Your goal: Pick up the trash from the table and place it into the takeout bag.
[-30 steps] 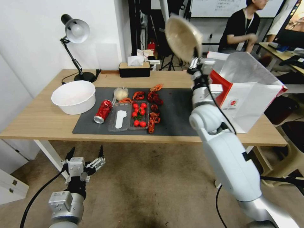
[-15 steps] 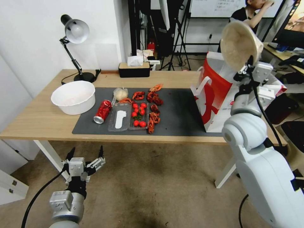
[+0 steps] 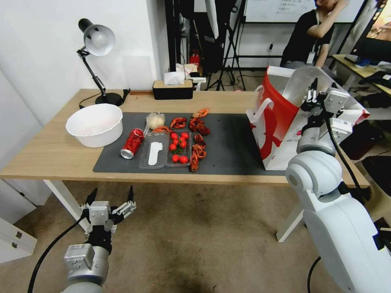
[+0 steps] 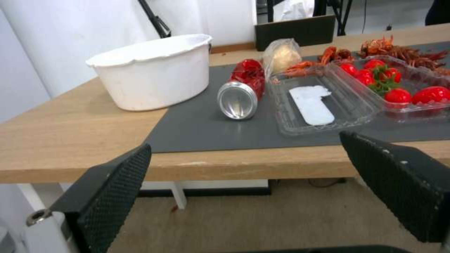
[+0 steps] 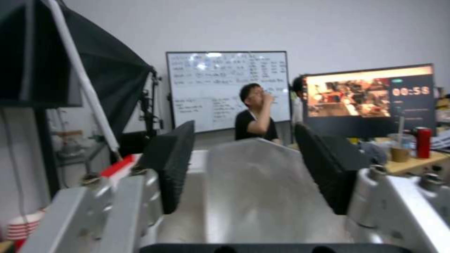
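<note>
On the table [image 3: 53, 150], a crushed red soda can [image 3: 132, 142] [image 4: 244, 91] lies on its side on the dark mat [image 3: 228, 142]. Behind it is a small clear bag with a beige lump [image 3: 155, 120] [image 4: 282, 56]. The white takeout bag [image 3: 281, 126] with red sides stands open at the table's right end. My right gripper [image 3: 313, 90] [image 5: 244, 135] hangs open over the bag's mouth, nothing between its fingers, with the silver lining [image 5: 253, 182] below them. My left gripper [image 3: 110, 201] [image 4: 246, 147] waits open in front of the table's front edge, facing the can.
A large white plastic bowl [image 3: 94, 124] stands at the left. A clear tray of cherry tomatoes [image 3: 179, 147] and red crayfish shells [image 3: 198, 126] lie mid-mat. A desk lamp [image 3: 97, 40] and black tissue box [image 3: 173, 88] sit along the back edge.
My right gripper carried a beige round bowl rightward over the takeout bag, then opened; the bowl has gone from its fingers. The left arm has not moved.
</note>
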